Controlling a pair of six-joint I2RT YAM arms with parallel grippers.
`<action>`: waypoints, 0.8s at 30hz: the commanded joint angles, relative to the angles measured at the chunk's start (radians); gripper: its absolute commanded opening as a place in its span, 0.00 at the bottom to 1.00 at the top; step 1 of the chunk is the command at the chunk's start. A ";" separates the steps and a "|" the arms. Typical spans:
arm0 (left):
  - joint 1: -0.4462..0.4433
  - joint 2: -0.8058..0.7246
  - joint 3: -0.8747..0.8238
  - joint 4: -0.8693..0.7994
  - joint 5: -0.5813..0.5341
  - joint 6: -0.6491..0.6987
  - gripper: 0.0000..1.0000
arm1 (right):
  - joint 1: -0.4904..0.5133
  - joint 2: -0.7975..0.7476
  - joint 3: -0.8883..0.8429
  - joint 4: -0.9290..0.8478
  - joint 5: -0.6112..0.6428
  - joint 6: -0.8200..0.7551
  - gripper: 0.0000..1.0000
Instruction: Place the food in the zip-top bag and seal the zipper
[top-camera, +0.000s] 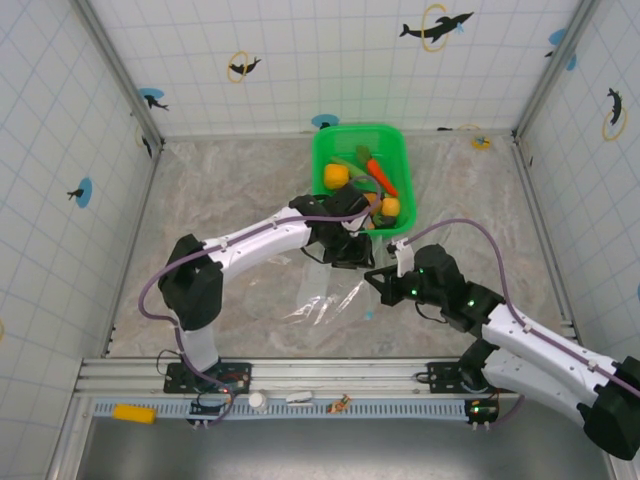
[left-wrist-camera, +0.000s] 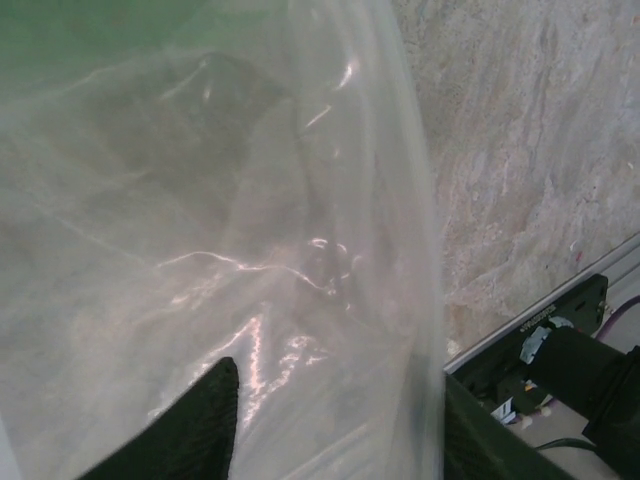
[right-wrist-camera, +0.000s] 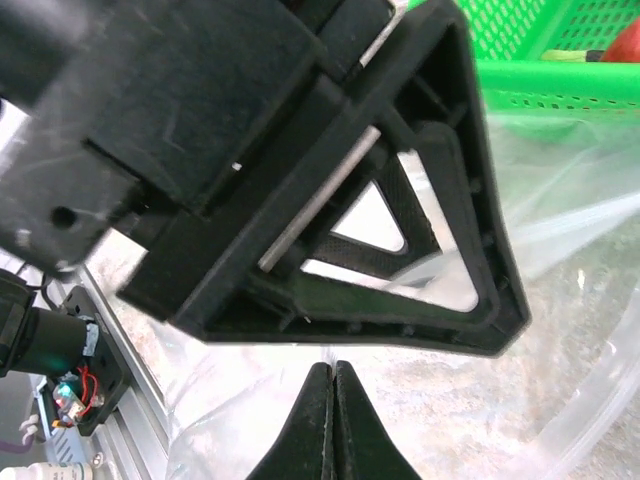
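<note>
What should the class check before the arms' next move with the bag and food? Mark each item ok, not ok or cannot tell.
1. Food in bag: not ok; the carrot and round pieces lie in the basket.
2. Left claw at bag: ok; film lies between its fingers, jaws apart.
3. Right claw shut: ok; its fingertips meet.
4. Right claw pinching bag: cannot tell.
5. Bag mouth open: cannot tell.
</note>
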 joint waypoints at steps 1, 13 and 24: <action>-0.007 -0.003 0.039 -0.043 -0.030 0.026 0.27 | 0.005 -0.020 -0.003 -0.024 0.055 -0.006 0.00; -0.006 -0.139 -0.037 0.012 -0.134 0.107 0.00 | -0.165 -0.073 0.079 -0.110 0.110 0.182 0.64; -0.040 -0.184 0.024 -0.038 -0.132 0.216 0.00 | -0.306 0.082 -0.003 0.126 -0.356 0.246 0.72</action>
